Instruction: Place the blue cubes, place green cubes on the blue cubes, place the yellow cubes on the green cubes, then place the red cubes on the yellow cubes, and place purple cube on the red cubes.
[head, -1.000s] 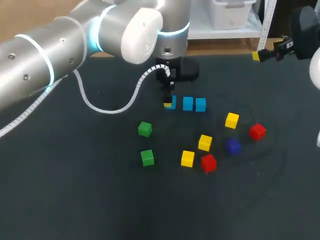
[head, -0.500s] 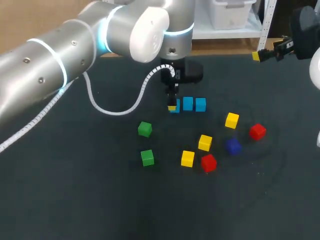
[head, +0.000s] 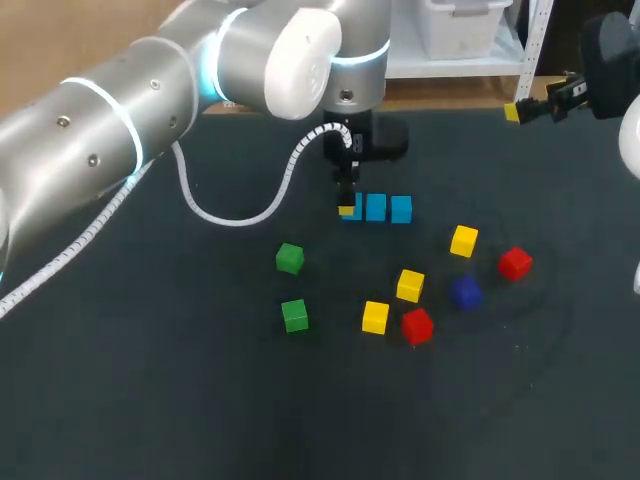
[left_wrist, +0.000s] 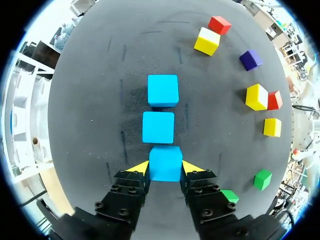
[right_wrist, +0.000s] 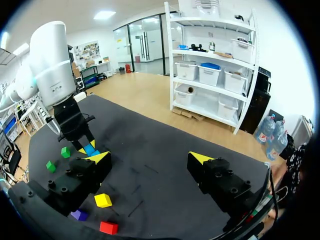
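Where the left gripper (left_wrist: 165, 168) is down at the dark table (left_wrist: 95, 105), its 2 yellow fingertips (left_wrist: 141, 168) press on opposite sides of the held blue cube (left_wrist: 165, 160). They are closed only to the cube's width, and the cube sits at table level between them. Straight ahead of the fingers, in 1 line with it, come the middle blue cube (left_wrist: 158, 127) across a thin gap, and the far blue cube (left_wrist: 163, 90), again slightly apart.

All the other cubes lie off to 1 side of the fingers. The near green cube (left_wrist: 229, 196) is just beside that finger's black body, and the other green cube (left_wrist: 262, 179) is a little farther out. Farther ahead on that side are a lone yellow cube (left_wrist: 272, 127), a middle yellow cube (left_wrist: 256, 96) close beside a red cube (left_wrist: 274, 100), then the purple cube (left_wrist: 250, 59). The far yellow cube (left_wrist: 207, 41) and far red cube (left_wrist: 219, 24) lie farthest ahead.

The right gripper (right_wrist: 149, 159) hangs over the table's far corner, well apart from every cube. Its fingers are spread wide with nothing between them.
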